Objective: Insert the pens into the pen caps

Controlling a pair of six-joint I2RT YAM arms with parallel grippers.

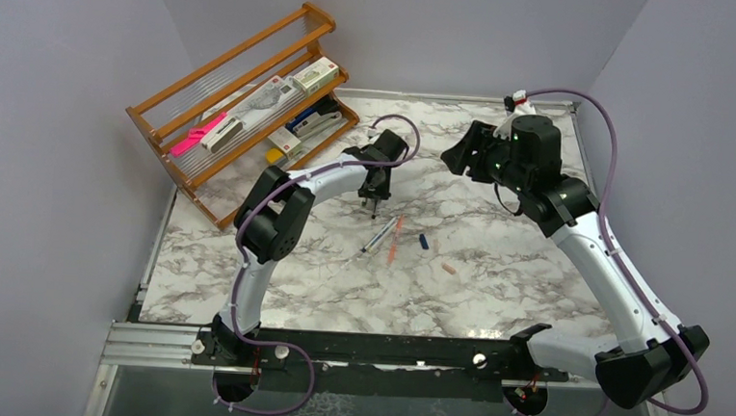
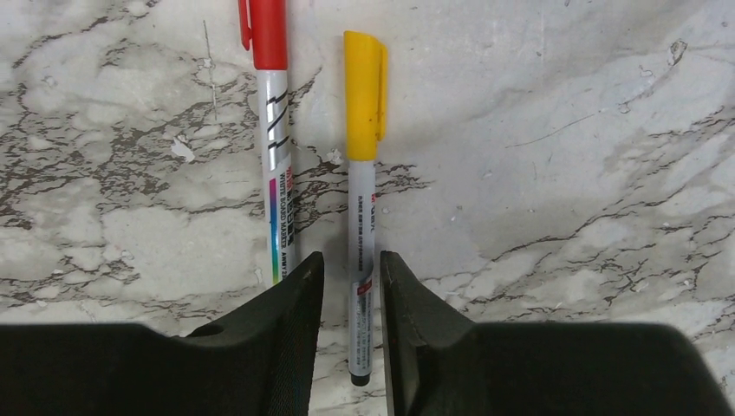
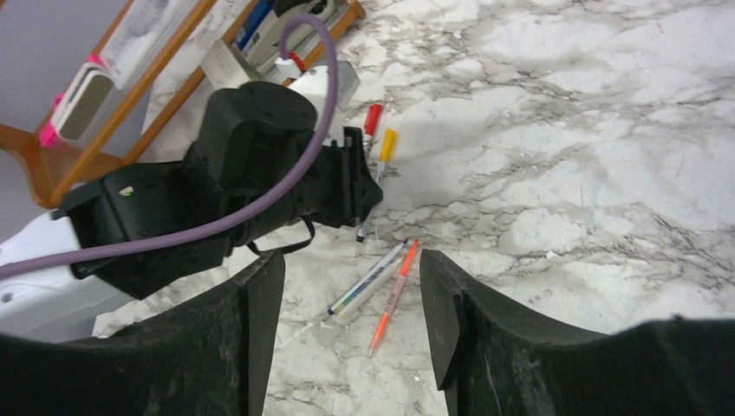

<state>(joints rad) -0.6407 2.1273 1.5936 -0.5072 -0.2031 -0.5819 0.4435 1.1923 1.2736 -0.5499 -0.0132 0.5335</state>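
While left tool point(image 2: 351, 260) straddles slim yellow-capped pen point(image 2: 361, 208) unclamped on veined marble point(image 2: 563, 173), right tool point(image 3: 351, 256) gapes.

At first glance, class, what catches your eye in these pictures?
The left pincer sits low on the marble table, its fingers astride a yellow-capped pen, a red-capped pen lying alongside. Toward the table's middle, an orange pen and a grey pen lie loose side by side, and the right pincer hangs open above.
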